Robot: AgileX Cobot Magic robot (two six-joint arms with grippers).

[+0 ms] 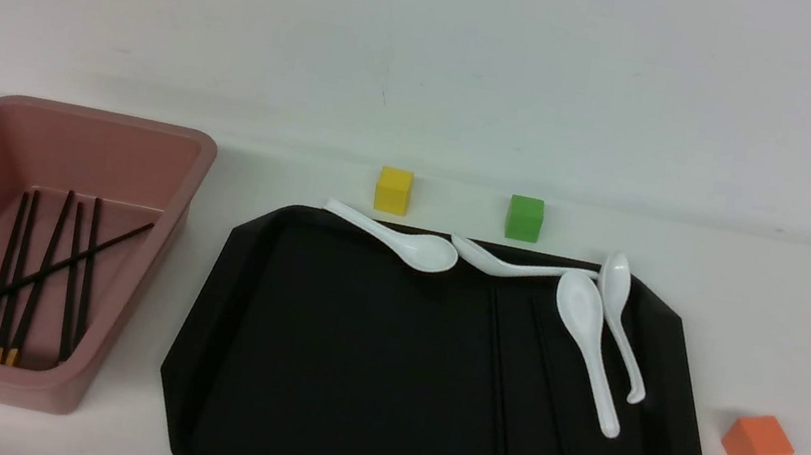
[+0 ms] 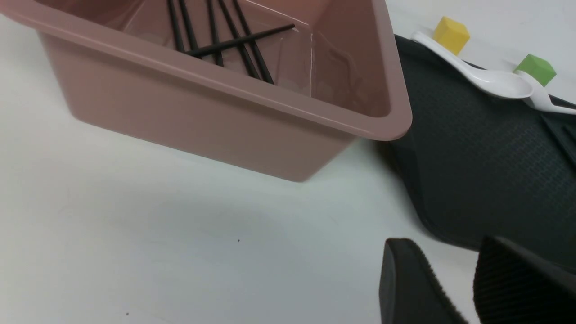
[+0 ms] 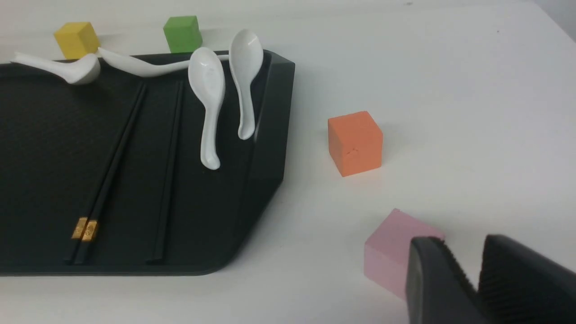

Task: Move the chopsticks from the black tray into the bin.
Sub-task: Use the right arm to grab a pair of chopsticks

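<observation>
Right wrist view showed the right tool (image 3: 463,265) with its ribbed black fingers partly open, holding nothing. The chopsticks (image 3: 112,157), thin smooth black sticks with gold bands at the near ends, lay on the textured black tray (image 3: 270,135), well apart from this tool, long axis running near to far. The right arm seemed nearer. The left tool (image 2: 454,270), also partly open and empty, hung near the smooth pink bin (image 2: 225,85).
</observation>
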